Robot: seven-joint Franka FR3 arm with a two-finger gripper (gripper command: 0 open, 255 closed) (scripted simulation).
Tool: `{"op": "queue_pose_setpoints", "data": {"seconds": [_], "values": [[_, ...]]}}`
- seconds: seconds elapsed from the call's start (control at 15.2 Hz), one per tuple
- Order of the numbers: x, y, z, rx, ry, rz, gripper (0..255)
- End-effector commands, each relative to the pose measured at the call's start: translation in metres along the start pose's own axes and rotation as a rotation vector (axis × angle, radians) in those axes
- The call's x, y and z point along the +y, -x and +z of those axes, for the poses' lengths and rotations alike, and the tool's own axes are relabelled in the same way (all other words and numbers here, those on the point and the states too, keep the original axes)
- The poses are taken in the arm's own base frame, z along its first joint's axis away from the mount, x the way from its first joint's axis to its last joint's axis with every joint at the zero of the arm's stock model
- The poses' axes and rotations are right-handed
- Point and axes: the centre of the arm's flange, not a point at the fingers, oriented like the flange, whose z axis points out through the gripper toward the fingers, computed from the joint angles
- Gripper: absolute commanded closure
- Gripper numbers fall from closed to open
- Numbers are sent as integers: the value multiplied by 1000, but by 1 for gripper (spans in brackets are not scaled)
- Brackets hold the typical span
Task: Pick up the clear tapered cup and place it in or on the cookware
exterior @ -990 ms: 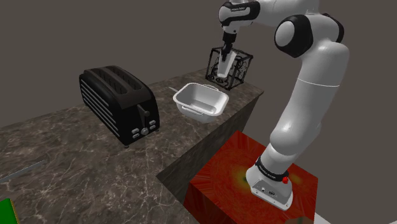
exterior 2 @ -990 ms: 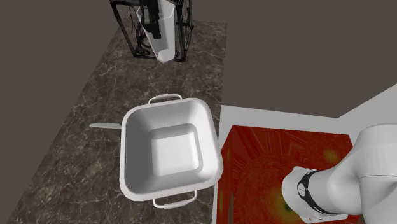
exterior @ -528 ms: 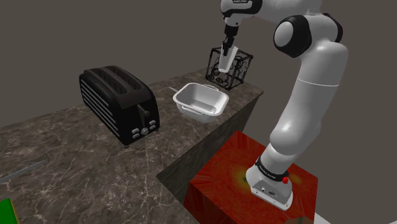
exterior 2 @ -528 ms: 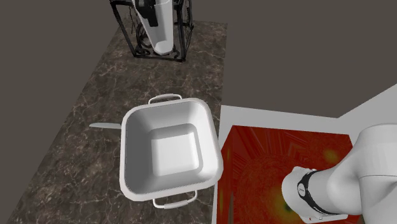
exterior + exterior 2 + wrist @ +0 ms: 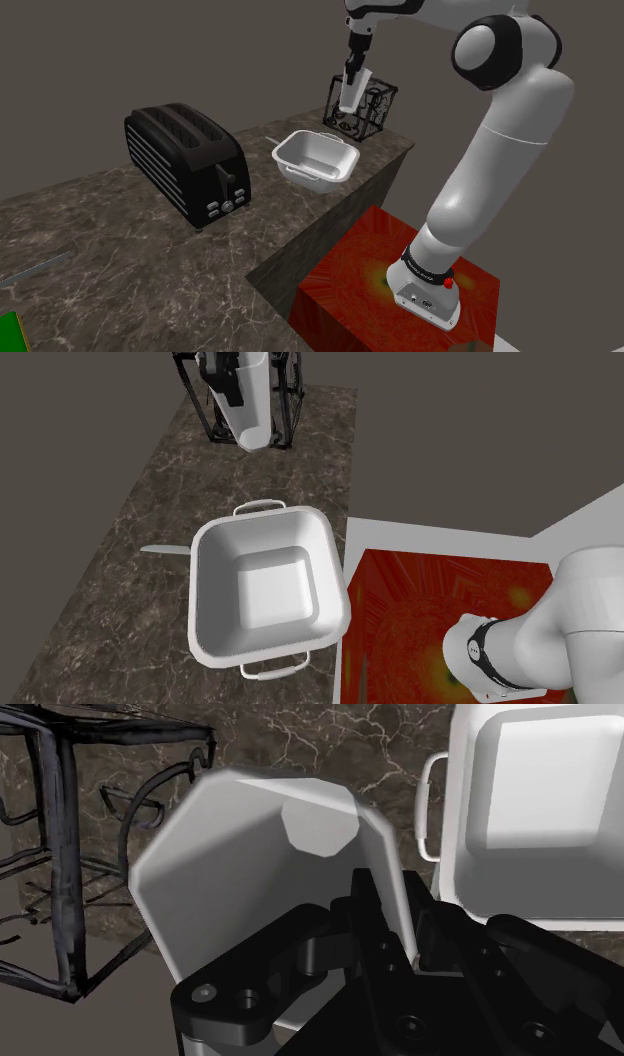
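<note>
Kitchen, dark marbled countertop [image 5: 110, 250], black two-slot toaster [image 5: 185, 165], white two-handled pan [image 5: 300, 177]

No word, number or sign can be read anywhere. The pale buttons [image 5: 228, 203] on the black toaster [image 5: 180, 150] are too small to tell any marking.

Count for your log, one line per kind:
- black toaster [image 5: 186, 163]: 1, with 2 slots
- white square pan [image 5: 316, 160]: 1, with 2 loop handles [image 5: 262, 505]
- black wire rack [image 5: 372, 110]: 1
- white tapered cup [image 5: 352, 92]: 1
- marbled surface [image 5: 120, 260]: 1
- white arm [image 5: 500, 150]: 1
- red-topped stand [image 5: 350, 260]: 1
</note>
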Motion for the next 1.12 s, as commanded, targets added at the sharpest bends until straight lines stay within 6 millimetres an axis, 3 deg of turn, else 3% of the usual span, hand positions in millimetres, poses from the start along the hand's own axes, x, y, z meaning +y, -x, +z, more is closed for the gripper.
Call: {"op": "queue_pose_setpoints", "data": {"seconds": [0.0, 1.06], "values": [[-26, 3, -9, 0, 1, 1, 255], [-229, 13, -68, 0, 1, 1, 255]]}}
